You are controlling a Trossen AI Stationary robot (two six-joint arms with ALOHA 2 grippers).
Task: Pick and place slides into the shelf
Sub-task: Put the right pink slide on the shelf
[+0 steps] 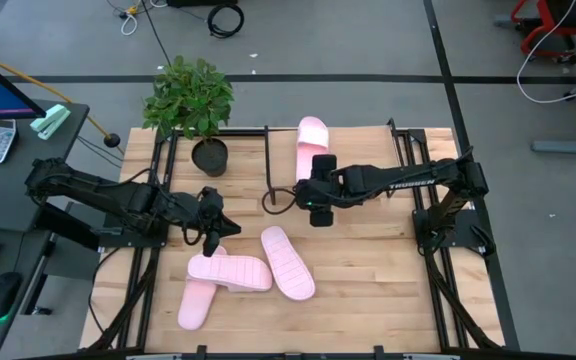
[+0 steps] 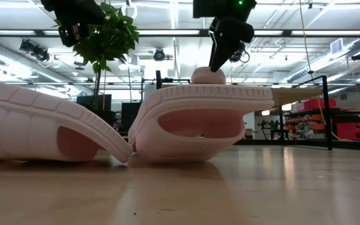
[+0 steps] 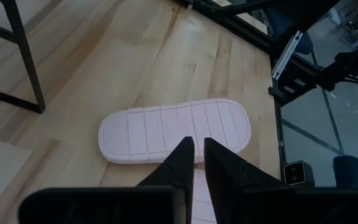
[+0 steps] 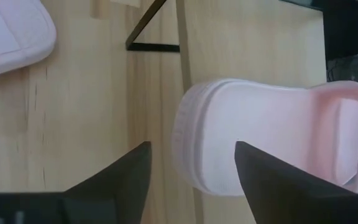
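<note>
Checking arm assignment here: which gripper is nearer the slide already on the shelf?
The right. The right gripper hangs at the near end of the slide on the shelf. The left gripper is across the table, above an upturned slide.

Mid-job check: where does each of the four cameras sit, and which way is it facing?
High: overhead, straight down on table, both arms, four slides.
Low: table height, level across; sole-up slide close, arms dropping from above.
Left wrist: past the left hand, nearly shut, onto the sole-up slide.
Right wrist: past the open right hand, onto a strap-up slide.
Shared: high and right wrist views show that slide.
</note>
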